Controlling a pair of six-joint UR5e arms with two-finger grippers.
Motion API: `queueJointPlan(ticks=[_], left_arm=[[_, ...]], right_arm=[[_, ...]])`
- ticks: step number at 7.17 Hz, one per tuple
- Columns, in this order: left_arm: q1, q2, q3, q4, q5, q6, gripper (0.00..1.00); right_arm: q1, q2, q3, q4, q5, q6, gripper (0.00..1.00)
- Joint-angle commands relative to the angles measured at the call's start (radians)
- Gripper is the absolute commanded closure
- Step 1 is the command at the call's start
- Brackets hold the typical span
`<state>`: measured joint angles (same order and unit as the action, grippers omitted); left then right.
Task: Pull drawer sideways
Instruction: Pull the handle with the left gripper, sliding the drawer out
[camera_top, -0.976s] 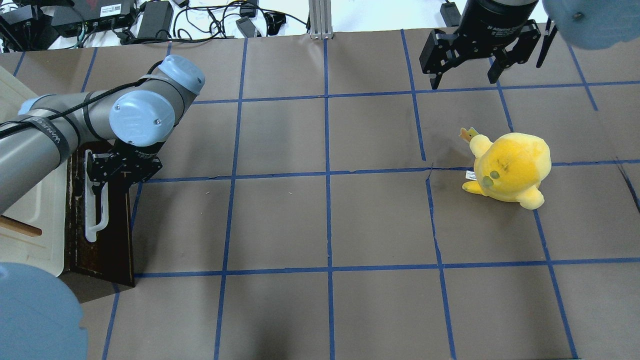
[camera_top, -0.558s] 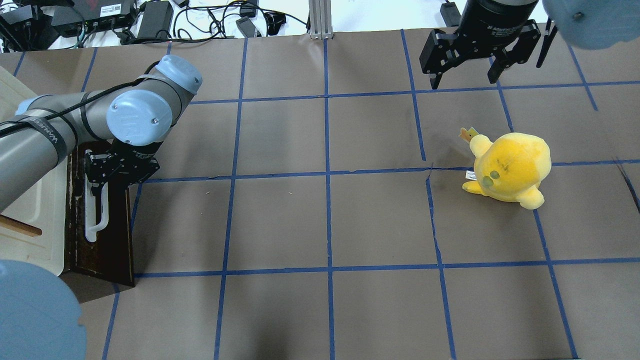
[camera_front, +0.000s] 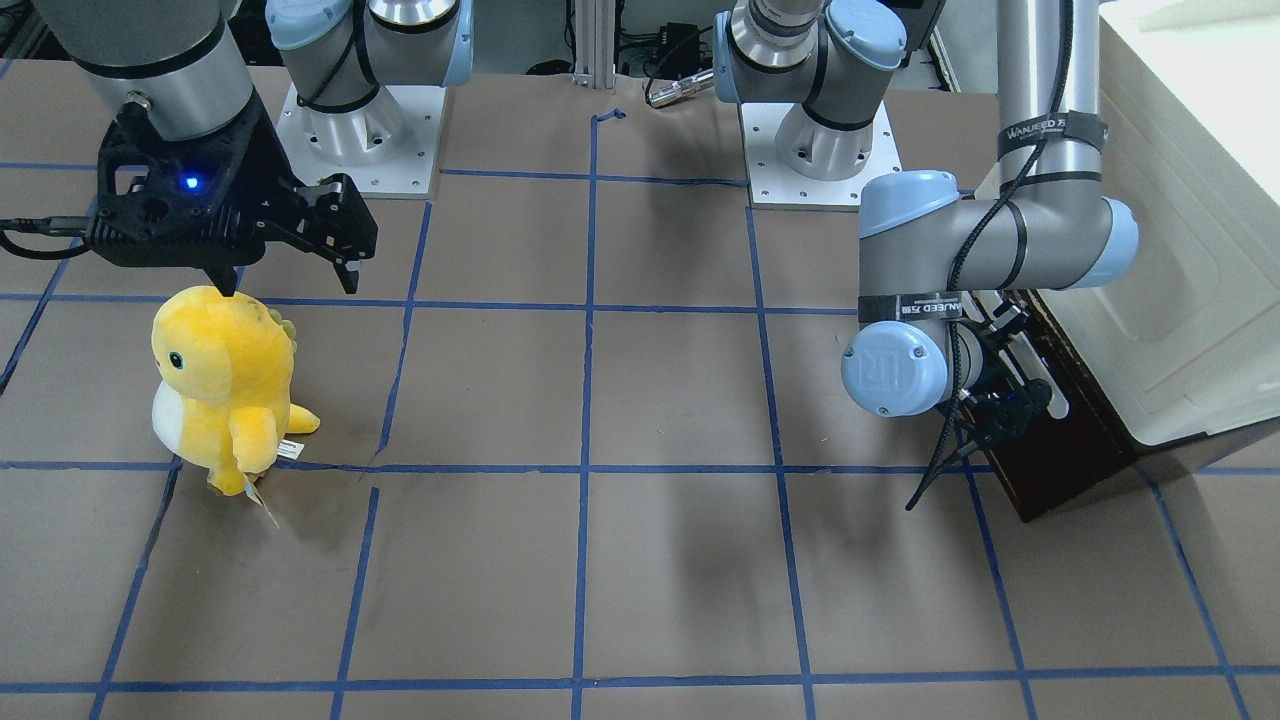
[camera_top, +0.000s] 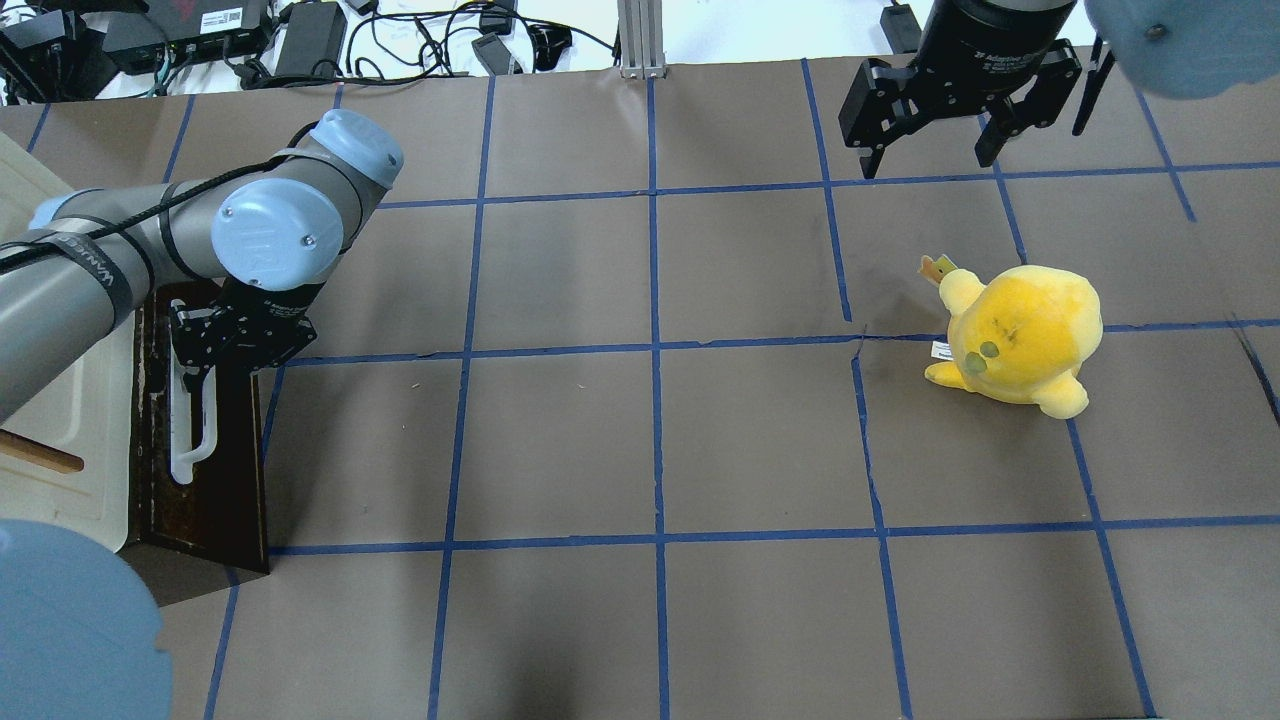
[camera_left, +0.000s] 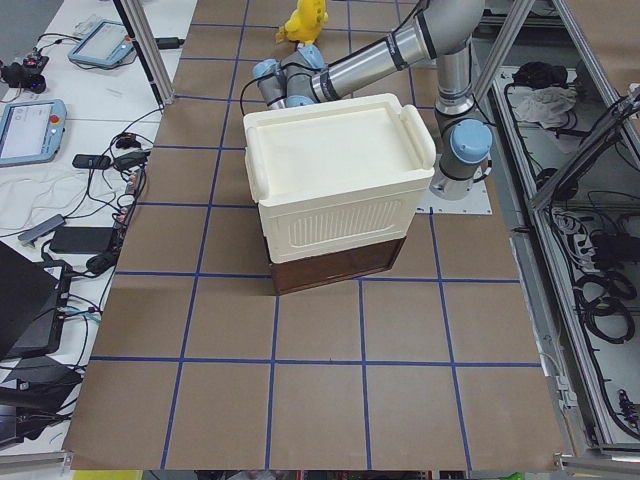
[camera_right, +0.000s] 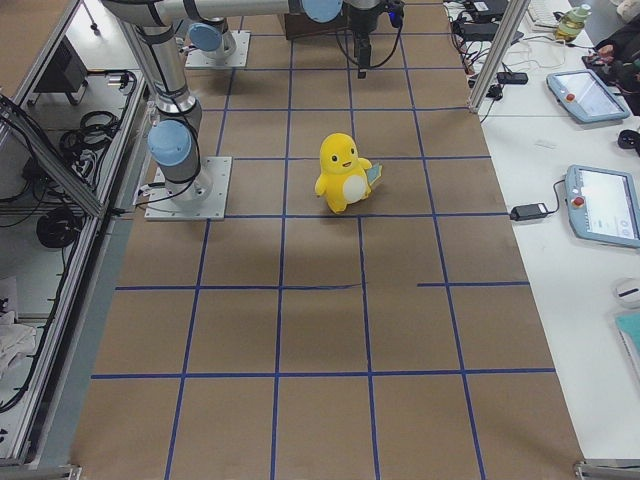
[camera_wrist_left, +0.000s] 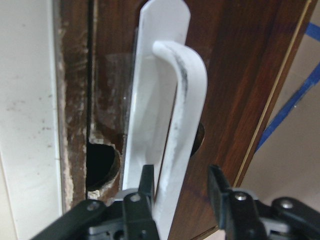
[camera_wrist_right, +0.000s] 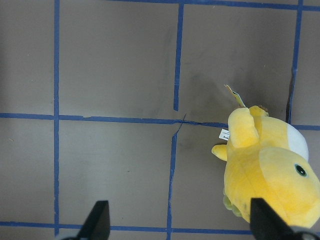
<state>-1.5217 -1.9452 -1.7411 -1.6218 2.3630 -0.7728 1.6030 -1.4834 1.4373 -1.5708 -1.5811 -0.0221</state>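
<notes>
The drawer (camera_top: 215, 480) has a dark brown front panel with a long white bar handle (camera_top: 190, 430) and sits at the table's left edge, under the cream-white cabinet (camera_top: 60, 430). My left gripper (camera_top: 200, 372) is at the far end of the handle. In the left wrist view the gripper (camera_wrist_left: 180, 182) is open, with the handle (camera_wrist_left: 175, 100) running between its two fingers and a small gap on one side. The drawer panel (camera_wrist_left: 240, 70) lies close behind. My right gripper (camera_top: 930, 150) is open and empty, up at the far right.
A yellow plush toy (camera_top: 1020, 335) stands on the right half of the table, below the right gripper; it also shows in the right wrist view (camera_wrist_right: 270, 170). Cables and power bricks (camera_top: 300, 40) lie beyond the table's far edge.
My left gripper has shifted slightly left, closer onto the drawer's handle. The right arm and the plush have not moved.
</notes>
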Motion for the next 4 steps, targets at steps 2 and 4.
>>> queueJointPlan(ticks=[2, 4], left_arm=[[0.0, 0.002, 0.0, -0.003, 0.004, 0.001, 0.67], [0.0, 0.003, 0.0, -0.003, 0.004, 0.0, 0.84]], right_arm=[[0.0, 0.0, 0.0, 0.0, 0.0, 0.001, 0.0], [0.0, 0.0, 0.0, 0.0, 0.0, -0.001, 0.0]])
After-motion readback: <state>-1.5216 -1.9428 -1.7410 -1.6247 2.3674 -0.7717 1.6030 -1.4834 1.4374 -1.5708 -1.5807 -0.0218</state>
